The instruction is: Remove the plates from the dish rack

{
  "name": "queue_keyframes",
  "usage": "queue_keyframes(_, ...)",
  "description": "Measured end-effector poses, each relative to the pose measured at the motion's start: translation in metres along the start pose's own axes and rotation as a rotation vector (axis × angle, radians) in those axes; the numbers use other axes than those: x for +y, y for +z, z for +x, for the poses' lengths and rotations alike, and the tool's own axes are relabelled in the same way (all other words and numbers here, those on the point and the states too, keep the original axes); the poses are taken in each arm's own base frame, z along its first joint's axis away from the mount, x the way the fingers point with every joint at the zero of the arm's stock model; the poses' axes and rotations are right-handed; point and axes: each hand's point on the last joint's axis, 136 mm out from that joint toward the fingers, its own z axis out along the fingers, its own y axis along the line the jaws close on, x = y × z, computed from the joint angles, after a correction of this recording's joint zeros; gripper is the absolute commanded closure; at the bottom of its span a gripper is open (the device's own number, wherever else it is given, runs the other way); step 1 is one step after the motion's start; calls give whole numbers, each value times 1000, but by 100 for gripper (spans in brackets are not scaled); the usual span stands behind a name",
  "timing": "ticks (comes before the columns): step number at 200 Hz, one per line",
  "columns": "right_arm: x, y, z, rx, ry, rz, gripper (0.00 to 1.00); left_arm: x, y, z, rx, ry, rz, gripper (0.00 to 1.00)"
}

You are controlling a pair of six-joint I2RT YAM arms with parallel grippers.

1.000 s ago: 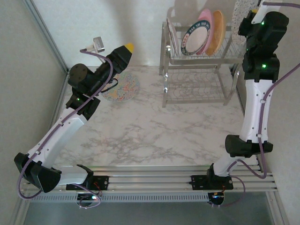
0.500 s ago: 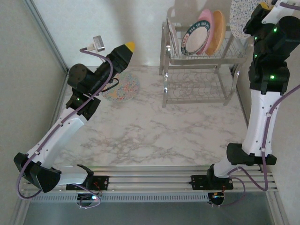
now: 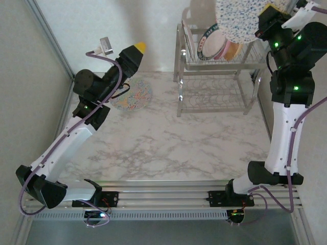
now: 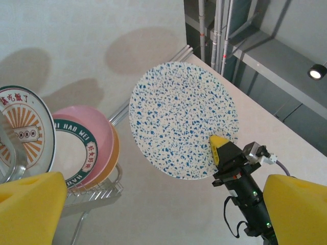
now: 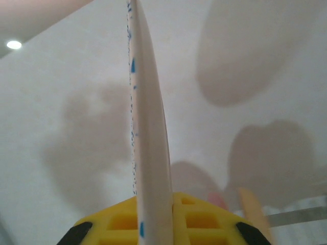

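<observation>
My right gripper (image 3: 264, 19) is shut on the rim of the blue-speckled plate (image 3: 239, 20), held in the air above the dish rack (image 3: 214, 97). In the right wrist view the plate (image 5: 148, 127) stands edge-on between the yellow fingers (image 5: 209, 224). Still in the rack's upper basket are the maroon-rimmed plate (image 4: 23, 127), the teal-rimmed plate (image 4: 71, 153), the pink plate (image 4: 99, 132) and the tan-orange plate (image 4: 116, 150). A multicolour-squiggle plate (image 3: 135, 96) lies flat on the table. Above it, my left gripper (image 3: 138, 51) is open and holds nothing, pointed towards the speckled plate (image 4: 184, 120).
The marble table (image 3: 168, 143) stretches between the arms and the rack. A white wall (image 3: 153, 30) backs the scene and a metal frame post (image 3: 51, 41) runs along the left. The rack's lower tier (image 3: 214, 104) holds bare wires.
The right arm has lifted the speckled plate up and to the left, over the rack. The left gripper has opened wider and tilted slightly upward.
</observation>
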Motion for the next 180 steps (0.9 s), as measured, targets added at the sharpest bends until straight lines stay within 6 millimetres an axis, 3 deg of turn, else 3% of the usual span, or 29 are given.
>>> queue_keyframes(70,76,28,66,204,279,-286,100,38,22,20,62,-128,-71,4)
queue_keyframes(124,104,42,112,346,399,-367,100,52,26,30,86,-201,-94,13)
queue_keyframes(180,127,39,136,442,454,-427,100,61,29,34,98,-255,-108,34)
